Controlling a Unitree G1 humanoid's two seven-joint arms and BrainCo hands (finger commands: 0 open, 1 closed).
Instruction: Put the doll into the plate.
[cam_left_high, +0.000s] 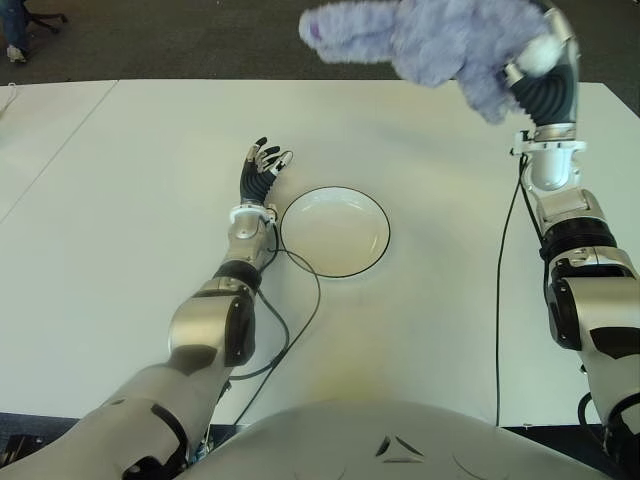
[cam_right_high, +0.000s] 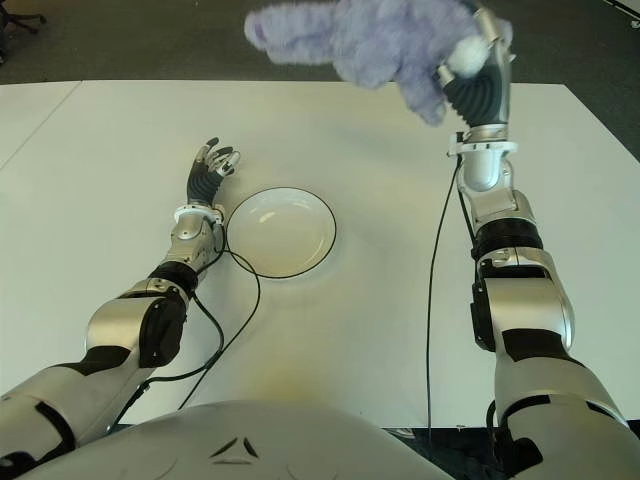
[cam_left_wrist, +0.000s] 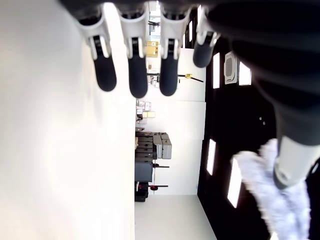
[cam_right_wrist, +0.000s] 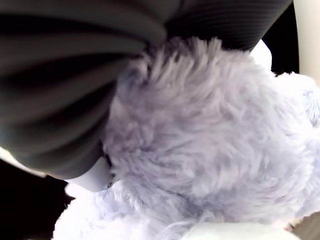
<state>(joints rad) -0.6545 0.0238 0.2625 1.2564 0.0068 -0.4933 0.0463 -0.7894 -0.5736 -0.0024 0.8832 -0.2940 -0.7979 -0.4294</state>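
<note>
Fingers (cam_right_wrist: 75, 100) of the right hand (cam_left_high: 540, 60) were mostly spread as they held the doll (cam_left_high: 430, 40), a fluffy lilac plush toy whose fur filled the right wrist view and bulged out past the dark ribbed digits; that grasp looked like what kept so soft a thing from slipping while it was carried aloft. Nearer the robot's body, a black cable (cam_left_high: 290, 330) looped across the white table (cam_left_high: 120, 180) from the left forearm, and a second one ran down the table on the right side. The plate (cam_left_high: 335, 231), white with a dark rim, sat bare in the middle of the table, so the doll was not yet in it. Just to its left the left hand (cam_left_high: 262, 170) showed with its fingers (cam_left_wrist: 137, 70) loosely curved and partly open, gripping nothing, probably kept aside so the approach to the plate stayed free. Farther off, the doll hung high over the table's far edge, well to the right of the plate, most likely lifted to clear the surface before being swung across and lowered. No brand, label or legible writing could be made out on anything.
</note>
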